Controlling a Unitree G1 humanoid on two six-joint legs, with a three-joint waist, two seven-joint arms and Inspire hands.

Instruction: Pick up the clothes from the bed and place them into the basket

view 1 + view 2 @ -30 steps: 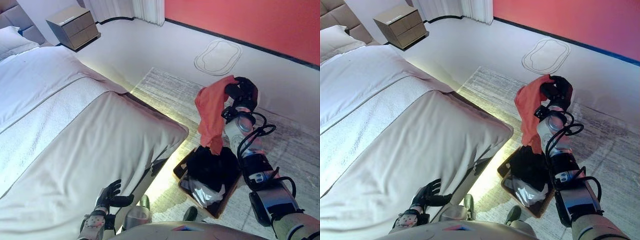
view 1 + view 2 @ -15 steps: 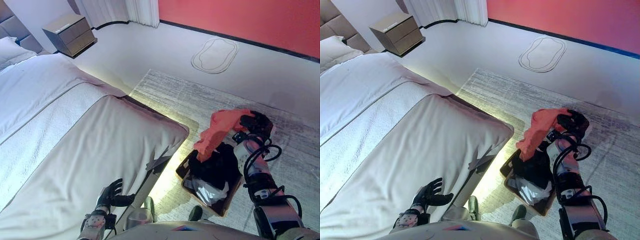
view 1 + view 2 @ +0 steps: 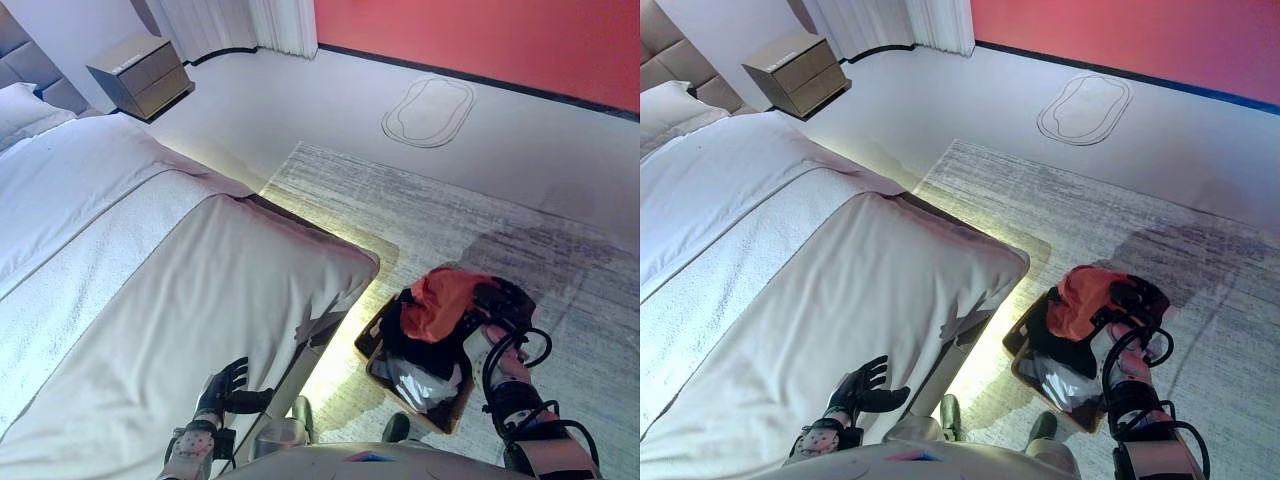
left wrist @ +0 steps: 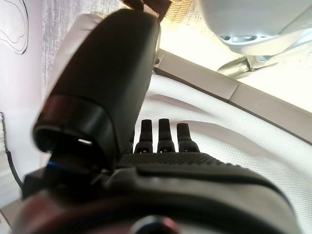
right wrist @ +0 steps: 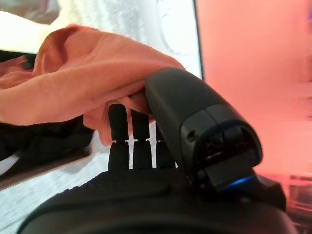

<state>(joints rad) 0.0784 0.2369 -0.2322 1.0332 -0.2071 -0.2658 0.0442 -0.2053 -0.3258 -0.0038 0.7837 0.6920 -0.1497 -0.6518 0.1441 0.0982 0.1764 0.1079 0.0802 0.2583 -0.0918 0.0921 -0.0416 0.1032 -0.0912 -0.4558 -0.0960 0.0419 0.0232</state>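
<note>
— Where's the orange garment (image 3: 440, 302)?
— Bunched on the dark clothes (image 3: 432, 350) in the basket (image 3: 375, 375), pinched between the right hand's (image 3: 503, 303) thumb and curled fingers (image 5: 118, 127).
— That arm's pose?
— Low, reaching over the basket's far side.
— The left hand (image 3: 222, 390)?
— Fingers spread loosely, empty, beside the bed (image 3: 150, 300) edge.

The right arm reaches forward and low from the lower right, its wrist bent down, and the right hand (image 3: 503, 302) is closed, thumb pressed against the fingers (image 5: 118, 123) in a pinch on the orange cloth (image 3: 440, 300). The left arm is tucked close to the body at the lower left. The left hand (image 3: 862, 388) is held low with fingers (image 4: 160, 132) straight and slightly spread, thumb out to the side, grasping nothing.
</note>
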